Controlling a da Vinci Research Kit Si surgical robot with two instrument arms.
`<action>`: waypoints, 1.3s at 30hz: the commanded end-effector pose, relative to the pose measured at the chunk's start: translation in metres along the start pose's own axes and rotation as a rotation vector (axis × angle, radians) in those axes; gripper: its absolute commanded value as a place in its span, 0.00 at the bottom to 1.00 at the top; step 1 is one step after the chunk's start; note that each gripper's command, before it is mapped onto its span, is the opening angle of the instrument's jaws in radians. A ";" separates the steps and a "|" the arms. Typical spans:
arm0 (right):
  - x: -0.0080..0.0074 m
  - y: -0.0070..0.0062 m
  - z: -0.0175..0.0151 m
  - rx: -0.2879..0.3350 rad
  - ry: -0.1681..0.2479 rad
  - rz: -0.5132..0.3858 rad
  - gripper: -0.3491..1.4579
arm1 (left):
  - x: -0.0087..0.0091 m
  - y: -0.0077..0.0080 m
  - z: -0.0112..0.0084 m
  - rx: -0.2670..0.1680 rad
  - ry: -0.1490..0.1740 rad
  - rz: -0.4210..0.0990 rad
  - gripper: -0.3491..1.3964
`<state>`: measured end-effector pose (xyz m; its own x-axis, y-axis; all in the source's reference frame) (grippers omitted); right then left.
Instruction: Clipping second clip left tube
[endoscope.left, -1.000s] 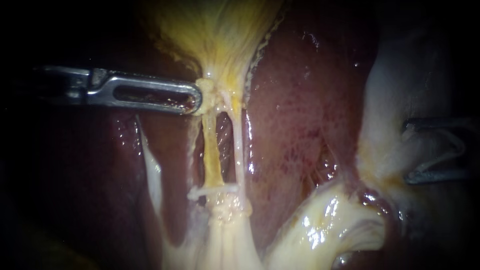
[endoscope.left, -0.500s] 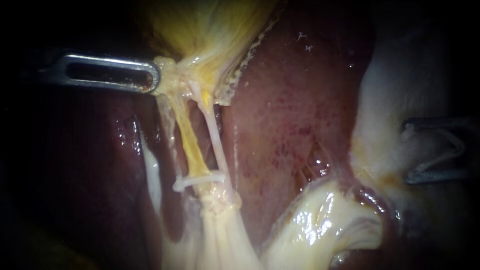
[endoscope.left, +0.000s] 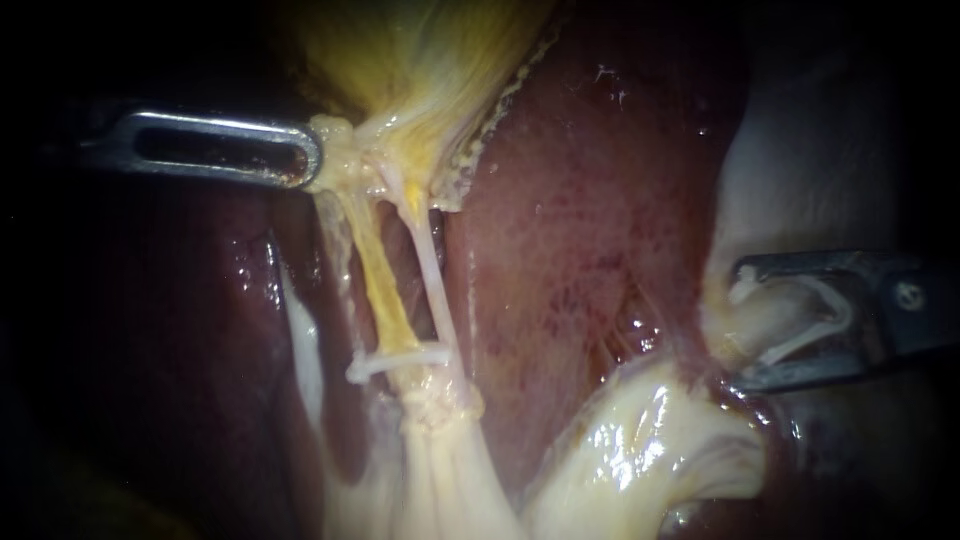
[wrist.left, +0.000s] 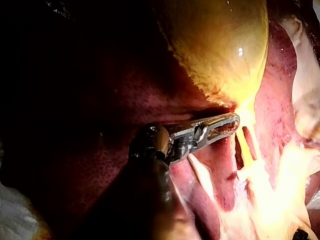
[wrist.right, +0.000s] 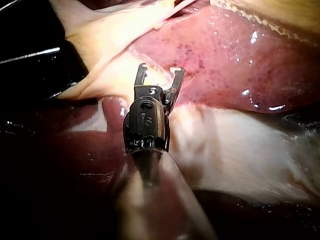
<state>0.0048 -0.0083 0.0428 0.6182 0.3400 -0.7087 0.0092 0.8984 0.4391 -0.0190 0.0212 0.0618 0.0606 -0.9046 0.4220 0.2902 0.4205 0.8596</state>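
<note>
left instrument (endoscope.left: 312, 160) end effector: slotted, pinching yellow gallbladder (endoscope.left: 420, 60) | right instrument (endoscope.left: 745, 322) end effector: spread, holding white V-shaped clip (endoscope.left: 838, 300)

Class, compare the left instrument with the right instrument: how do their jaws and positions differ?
The left instrument has its jaws shut on pale tissue at the gallbladder's narrow end; the right instrument has its jaws wide apart, carrying a white clip. The left instrument sits beside the top of the left tube; the right instrument lies well away from it. Both are metal.
</note>
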 end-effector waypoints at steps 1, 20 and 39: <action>0.0003 -0.0001 0.0004 0.004 0.006 0.008 0.47 | 0.0000 0.0000 0.0000 0.000 0.000 0.000 0.00; 0.0048 0.0001 0.0067 0.023 0.034 0.198 0.46 | 0.0001 0.0000 0.0001 -0.001 0.000 0.001 0.00; 0.0065 -0.0004 0.0130 0.105 0.073 0.297 0.46 | 0.0001 0.0000 0.0002 -0.002 -0.001 0.001 0.00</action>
<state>0.0191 -0.0100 0.0453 0.5458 0.6081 -0.5765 -0.0780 0.7219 0.6876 -0.0192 0.0211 0.0619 0.0605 -0.9040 0.4232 0.2916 0.4215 0.8587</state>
